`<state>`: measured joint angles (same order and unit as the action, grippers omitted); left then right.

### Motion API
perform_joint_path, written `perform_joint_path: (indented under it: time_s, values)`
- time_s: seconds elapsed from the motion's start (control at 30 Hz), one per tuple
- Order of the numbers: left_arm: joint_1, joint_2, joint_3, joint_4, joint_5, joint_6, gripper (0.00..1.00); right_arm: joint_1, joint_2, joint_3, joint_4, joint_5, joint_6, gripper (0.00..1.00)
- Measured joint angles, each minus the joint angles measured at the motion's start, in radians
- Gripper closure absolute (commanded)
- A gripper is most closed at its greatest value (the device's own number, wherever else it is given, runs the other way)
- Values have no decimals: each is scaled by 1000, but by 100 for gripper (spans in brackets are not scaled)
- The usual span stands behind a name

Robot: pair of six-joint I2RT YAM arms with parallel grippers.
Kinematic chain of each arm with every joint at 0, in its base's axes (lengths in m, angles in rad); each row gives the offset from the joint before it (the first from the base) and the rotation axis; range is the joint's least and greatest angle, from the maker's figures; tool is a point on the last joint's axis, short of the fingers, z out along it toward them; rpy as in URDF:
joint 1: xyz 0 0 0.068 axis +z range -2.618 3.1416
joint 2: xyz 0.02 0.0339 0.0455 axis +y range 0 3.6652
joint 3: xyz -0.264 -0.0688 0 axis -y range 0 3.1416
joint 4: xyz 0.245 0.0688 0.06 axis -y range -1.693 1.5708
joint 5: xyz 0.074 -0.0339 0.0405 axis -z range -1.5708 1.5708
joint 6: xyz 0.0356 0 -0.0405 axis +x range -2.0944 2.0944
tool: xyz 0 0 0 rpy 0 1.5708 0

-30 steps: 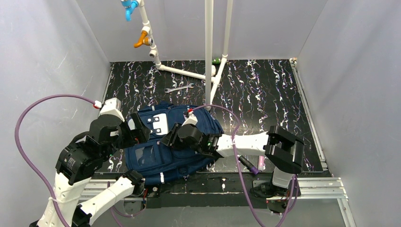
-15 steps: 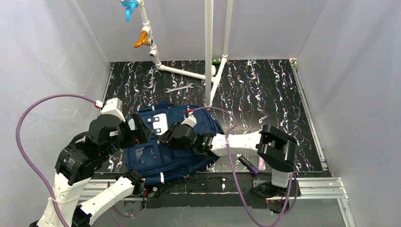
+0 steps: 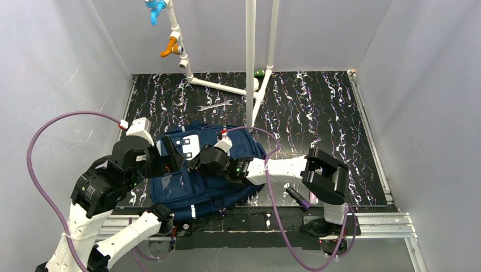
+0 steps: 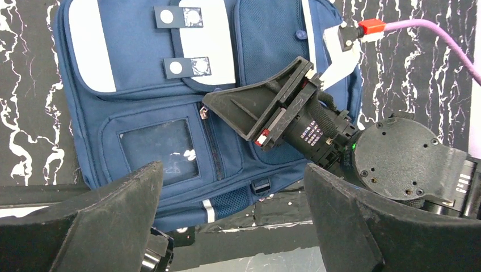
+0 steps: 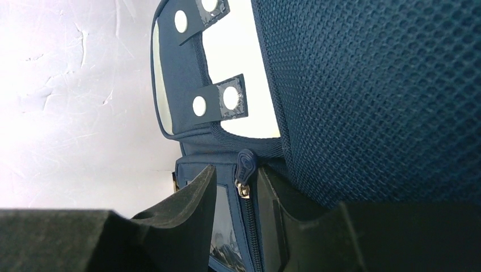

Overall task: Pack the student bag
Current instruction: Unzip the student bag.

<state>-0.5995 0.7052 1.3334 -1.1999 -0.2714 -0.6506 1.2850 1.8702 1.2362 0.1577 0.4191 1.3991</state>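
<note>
- Looking across the black marbled tabletop (image 3: 317,113), we found the student bag (image 3: 184,192) lying flat with its pockets up at the near left, its lower end at the near edge.
- The left arm's fingers (image 4: 102,221) hung above the bag, spread wide and touching nothing.
- The right arm's fingers (image 5: 181,212) reached in low from the right and stood narrowly apart on either side of a zip pull (image 5: 245,170) on the front pocket. A strip of fabric showed between the pull and one finger; we could not tell whether the other touched it.
- Both arms crowded over the bag, the right one just to the right of the left gripper.
- A white pipe frame (image 3: 249,68) stood just behind the bag, and a wrench (image 3: 214,105) lay beyond the bag's far end, apart from it.
- A dark pen with a purple end (image 3: 299,198) lay near the front edge, under the right forearm.
- Grey walls (image 3: 57,68) closed the tabletop in on three sides; the widest stretch of marbled surface showed on the right, past the pipes.
- From above, the right arm hid much of the bag's right half, and in the left wrist view the fingers cut off its lower corners.
- A small green thing (image 3: 259,72) at the foot of the pipes was too small for us to name.
</note>
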Motion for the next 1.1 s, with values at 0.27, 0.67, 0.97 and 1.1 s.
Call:
perform_joint_path:
  time_s: [0.27, 0.67, 0.97, 1.1]
  values:
    - [0, 4, -39, 15, 6, 0, 7, -5, 71, 116, -92, 29, 30, 74]
    - [213, 143, -177, 84, 40, 32, 2, -28, 44, -81, 350, -48, -290, 99]
    - [632, 256, -325, 284, 266, 58, 15, -80, 26, -201, 603, -217, -481, 99]
    - [660, 285, -417, 339, 298, 40, 16, -99, 26, -206, 639, -294, -564, 99]
